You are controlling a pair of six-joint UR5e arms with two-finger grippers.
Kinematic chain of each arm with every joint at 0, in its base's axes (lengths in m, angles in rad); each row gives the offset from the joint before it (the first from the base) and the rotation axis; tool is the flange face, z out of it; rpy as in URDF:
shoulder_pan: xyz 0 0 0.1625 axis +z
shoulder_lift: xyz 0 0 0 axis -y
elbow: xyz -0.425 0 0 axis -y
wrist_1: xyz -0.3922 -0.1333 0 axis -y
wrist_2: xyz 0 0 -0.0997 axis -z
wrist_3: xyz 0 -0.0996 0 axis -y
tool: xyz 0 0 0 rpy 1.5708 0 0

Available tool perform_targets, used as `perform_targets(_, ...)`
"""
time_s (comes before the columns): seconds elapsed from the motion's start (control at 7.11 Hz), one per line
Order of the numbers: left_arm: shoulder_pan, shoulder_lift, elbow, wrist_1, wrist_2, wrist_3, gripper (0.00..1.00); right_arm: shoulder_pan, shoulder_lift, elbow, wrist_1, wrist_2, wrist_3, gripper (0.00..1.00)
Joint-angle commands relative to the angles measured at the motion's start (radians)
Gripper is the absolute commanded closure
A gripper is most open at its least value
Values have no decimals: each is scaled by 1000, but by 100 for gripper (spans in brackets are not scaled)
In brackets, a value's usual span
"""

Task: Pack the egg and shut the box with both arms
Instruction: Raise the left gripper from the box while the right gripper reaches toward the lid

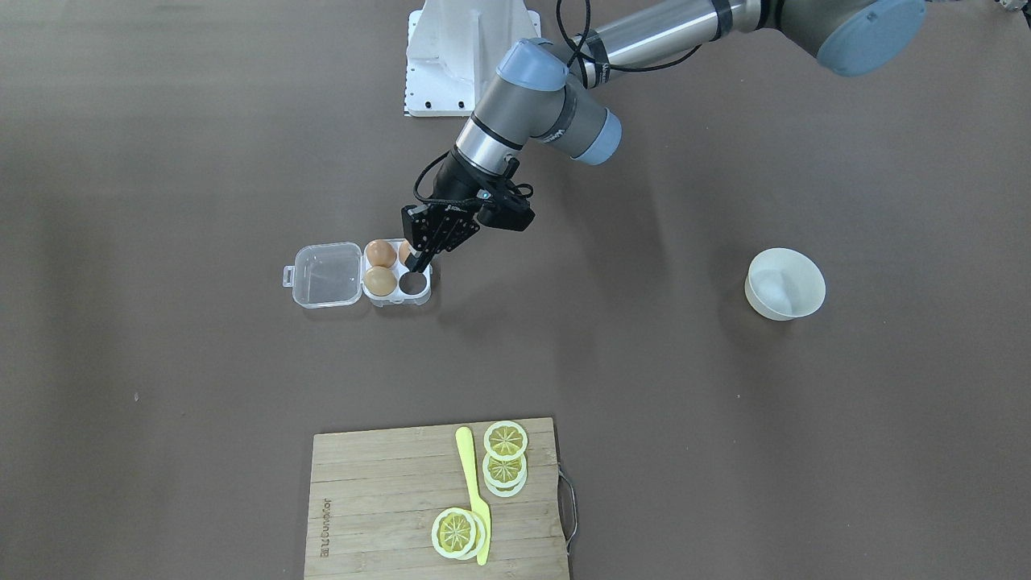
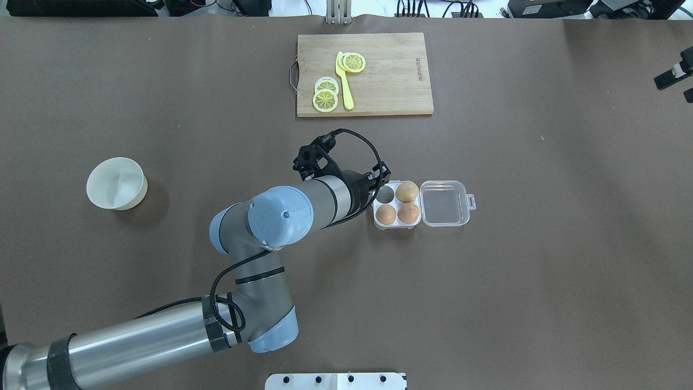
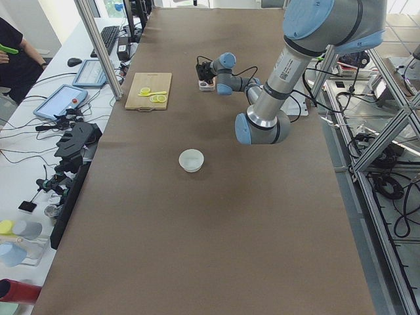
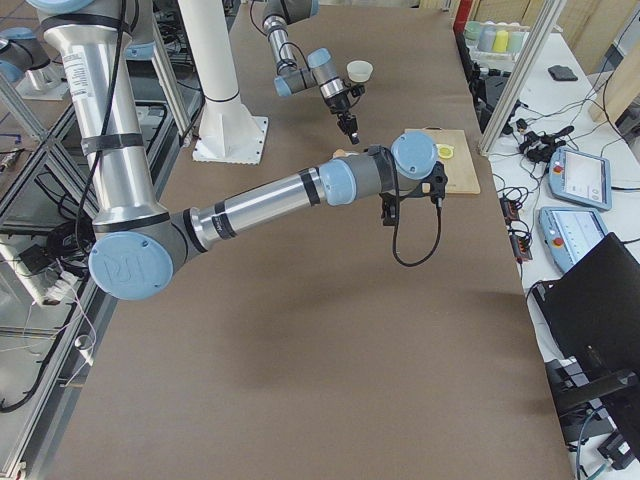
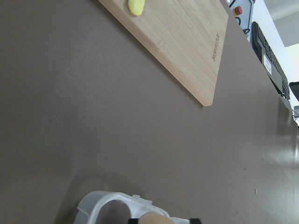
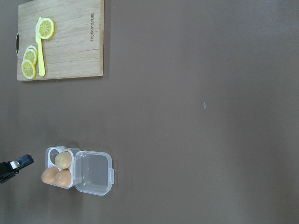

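Observation:
The clear box point(image 2: 443, 203) lies open on the brown table with its lid flat to the right. It holds three eggs. The orange-brown egg point(image 2: 385, 214) sits in the near-left cell, a second orange-brown egg point(image 2: 409, 213) beside it, and a paler tan egg point(image 2: 406, 191) behind. The far-left cell point(image 2: 385, 193) is bare. My left gripper point(image 1: 415, 262) hangs over the box's left side, partly covering the egg point(image 1: 403, 251). In the left wrist view, black fingertips point(image 5: 194, 220) stand apart on either side of an egg point(image 5: 154, 218). Only a part of my right gripper point(image 2: 674, 76) shows, high at the right edge.
A white bowl point(image 2: 116, 183) stands far left. A wooden cutting board point(image 2: 395, 81) with lemon slices point(image 2: 325, 99) and a yellow knife point(image 2: 344, 81) lies at the far edge. The robot's white base point(image 1: 467, 56) is in front of the box. A person point(image 3: 13, 46) sits beside the table.

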Motion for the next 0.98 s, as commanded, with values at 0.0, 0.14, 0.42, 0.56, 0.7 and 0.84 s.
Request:
perform_targets(0.0,-6,1,0,3,-2,2,87,-81,39,35,5,-82,148,0)
perform_targets(0.14,-11,1,0,3,-2,2,87,-133,39,89,9,-181,265,0)
perform_targets(0.42,-31,0,0,6,-34,0,100,-160,-13,159,10,-215,323,0)
perform_targets(0.56,-38,10,2,7,-38,0,100,-164,-30,176,10,-222,326,0)
perform_targets(0.7,-47,19,2,7,-51,0,100,-204,-39,233,10,-271,408,1)
perform_targets(0.84,-52,20,2,7,-61,0,100,-307,-39,314,16,-370,596,1)
